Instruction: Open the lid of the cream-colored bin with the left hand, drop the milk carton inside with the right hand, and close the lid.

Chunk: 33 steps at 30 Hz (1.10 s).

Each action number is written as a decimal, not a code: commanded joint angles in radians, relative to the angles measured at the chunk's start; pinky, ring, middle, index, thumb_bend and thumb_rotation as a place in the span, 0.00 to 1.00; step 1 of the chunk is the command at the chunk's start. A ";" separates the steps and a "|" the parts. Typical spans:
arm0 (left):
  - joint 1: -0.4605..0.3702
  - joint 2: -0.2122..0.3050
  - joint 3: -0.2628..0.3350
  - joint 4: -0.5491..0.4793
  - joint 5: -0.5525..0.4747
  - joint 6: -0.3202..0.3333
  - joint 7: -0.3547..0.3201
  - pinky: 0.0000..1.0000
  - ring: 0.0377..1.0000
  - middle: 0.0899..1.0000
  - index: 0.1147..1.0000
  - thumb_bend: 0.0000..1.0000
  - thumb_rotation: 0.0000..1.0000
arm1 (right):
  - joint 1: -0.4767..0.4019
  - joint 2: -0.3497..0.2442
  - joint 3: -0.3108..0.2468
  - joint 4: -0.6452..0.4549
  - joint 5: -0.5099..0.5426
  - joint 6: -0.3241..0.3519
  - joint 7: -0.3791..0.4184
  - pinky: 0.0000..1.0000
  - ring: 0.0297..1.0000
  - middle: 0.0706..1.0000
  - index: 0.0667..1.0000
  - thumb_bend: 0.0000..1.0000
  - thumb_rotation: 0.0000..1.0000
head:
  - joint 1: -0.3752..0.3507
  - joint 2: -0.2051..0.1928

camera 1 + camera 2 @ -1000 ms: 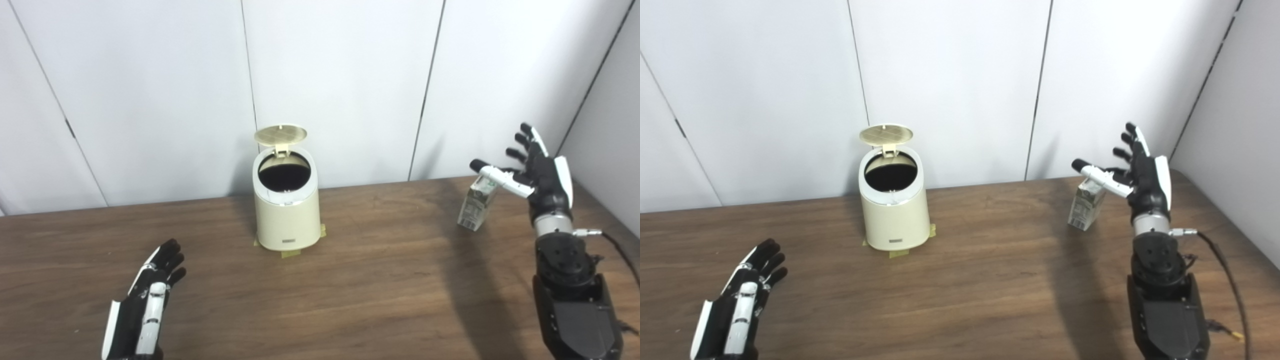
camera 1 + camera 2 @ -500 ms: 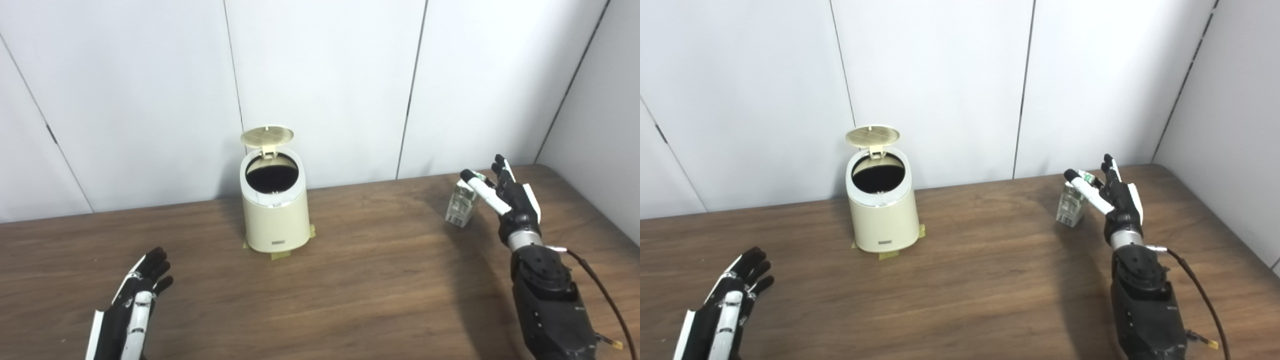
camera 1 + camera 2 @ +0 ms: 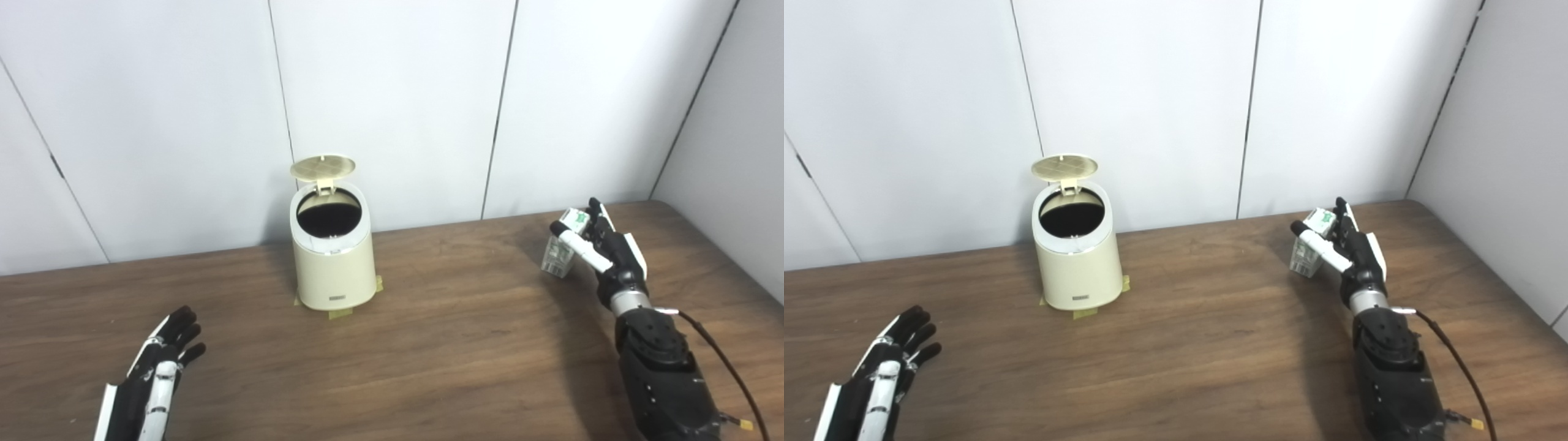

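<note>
Right hand [image 3: 603,248] closing on carton [image 3: 560,254], tilting it for lift; bin [image 3: 332,257] just left of centre, lid [image 3: 323,166] up. Left hand [image 3: 156,373] empty, fingers spread.

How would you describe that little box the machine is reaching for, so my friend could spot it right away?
Start at the brown wooden table and look to its far right end, well away from the cream-colored bin with its lid flipped up. There the right hand wraps around a small milk carton. It is the only printed white and green box there.
</note>
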 commanded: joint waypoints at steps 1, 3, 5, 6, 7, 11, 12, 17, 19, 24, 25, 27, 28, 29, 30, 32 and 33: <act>0.018 0.021 -0.003 -0.016 -0.004 -0.034 -0.003 0.83 0.88 0.88 0.86 0.27 0.76 | -0.039 -0.037 -0.001 -0.015 -0.009 -0.034 -0.009 0.94 0.97 0.99 1.00 1.00 0.46 | 0.001 0.000; 0.019 0.021 -0.002 -0.008 -0.008 -0.044 -0.007 0.84 0.88 0.88 0.86 0.27 0.76 | -0.039 -0.044 0.009 -0.017 -0.030 -0.022 -0.015 0.92 0.95 0.97 0.98 1.00 0.43 | 0.001 0.000; 0.019 0.020 -0.001 -0.004 -0.014 -0.048 -0.011 0.84 0.89 0.89 0.86 0.27 0.76 | -0.041 -0.054 0.023 -0.014 -0.055 -0.017 -0.020 0.89 0.92 0.93 0.96 1.00 0.43 | 0.001 0.000; 0.019 0.019 0.000 -0.004 -0.016 -0.049 -0.012 0.84 0.89 0.89 0.86 0.28 0.75 | -0.042 -0.059 0.029 -0.010 -0.064 -0.023 -0.022 0.89 0.91 0.93 0.95 1.00 0.42 | 0.001 0.000; 0.021 0.019 0.000 -0.008 -0.014 -0.045 -0.012 0.84 0.89 0.88 0.86 0.27 0.75 | -0.043 -0.062 0.034 -0.006 -0.068 -0.029 -0.022 0.86 0.90 0.91 0.94 1.00 0.40 | -0.002 0.003; 0.025 0.022 0.002 -0.015 -0.008 -0.039 -0.012 0.84 0.89 0.88 0.86 0.27 0.74 | -0.062 -0.081 0.048 0.045 -0.074 -0.046 -0.014 0.81 0.86 0.89 0.94 0.93 0.23 | -0.003 0.002; 0.025 0.025 0.002 -0.015 -0.009 -0.039 -0.014 0.84 0.89 0.88 0.86 0.27 0.74 | -0.065 -0.084 0.050 0.055 -0.075 -0.049 -0.014 0.80 0.85 0.89 0.94 0.92 0.20 | -0.003 0.001; 0.028 0.032 0.007 -0.020 -0.007 -0.031 -0.015 0.84 0.89 0.89 0.86 0.29 0.73 | -0.089 -0.089 0.049 0.109 -0.068 -0.072 -0.022 0.78 0.84 0.89 0.95 0.89 0.17 | -0.009 0.000; 0.028 0.032 0.009 -0.024 -0.008 -0.024 -0.014 0.85 0.89 0.89 0.86 0.30 0.73 | -0.095 -0.088 0.047 0.117 -0.064 -0.077 -0.023 0.78 0.84 0.89 0.96 0.89 0.16 | -0.012 -0.001; 0.028 0.035 0.006 -0.029 -0.011 -0.020 -0.020 0.86 0.89 0.90 0.87 0.28 0.73 | -0.108 -0.104 0.054 0.136 -0.073 -0.083 -0.018 0.80 0.86 0.89 0.95 0.92 0.19 | -0.016 -0.001; 0.028 0.035 0.007 -0.028 -0.014 -0.020 -0.021 0.86 0.90 0.90 0.87 0.28 0.72 | -0.115 -0.110 0.058 0.150 -0.078 -0.083 -0.019 0.79 0.85 0.89 0.94 0.93 0.19 | -0.016 0.000; 0.026 0.035 0.008 -0.027 -0.014 -0.020 -0.022 0.85 0.89 0.90 0.87 0.28 0.70 | -0.127 -0.116 0.061 0.174 -0.078 -0.084 -0.018 0.79 0.85 0.89 0.95 0.93 0.20 | -0.016 0.000; 0.026 0.034 0.009 -0.027 -0.014 -0.018 -0.021 0.84 0.89 0.90 0.87 0.28 0.70 | -0.132 -0.119 0.063 0.186 -0.077 -0.087 -0.017 0.78 0.85 0.88 0.94 0.93 0.20 | -0.017 0.000; 0.025 0.034 0.010 -0.028 -0.014 -0.016 -0.020 0.84 0.89 0.90 0.87 0.28 0.70 | -0.134 -0.120 0.064 0.193 -0.076 -0.089 -0.016 0.77 0.84 0.88 0.94 0.94 0.20 | -0.017 0.000; 0.025 0.034 0.010 -0.030 -0.015 -0.013 -0.020 0.84 0.89 0.89 0.87 0.28 0.70 | -0.138 -0.121 0.066 0.199 -0.078 -0.088 -0.020 0.77 0.84 0.88 0.94 0.94 0.20 | -0.017 0.000; 0.025 0.033 0.010 -0.034 -0.015 -0.008 -0.019 0.84 0.88 0.89 0.86 0.28 0.68 | -0.143 -0.122 0.070 0.207 -0.082 -0.087 -0.026 0.77 0.83 0.87 0.92 0.94 0.20 | -0.017 0.000; 0.025 0.033 0.010 -0.034 -0.014 -0.007 -0.019 0.84 0.88 0.89 0.86 0.28 0.68 | -0.144 -0.122 0.069 0.208 -0.082 -0.085 -0.029 0.77 0.83 0.86 0.92 0.94 0.19 | -0.017 0.000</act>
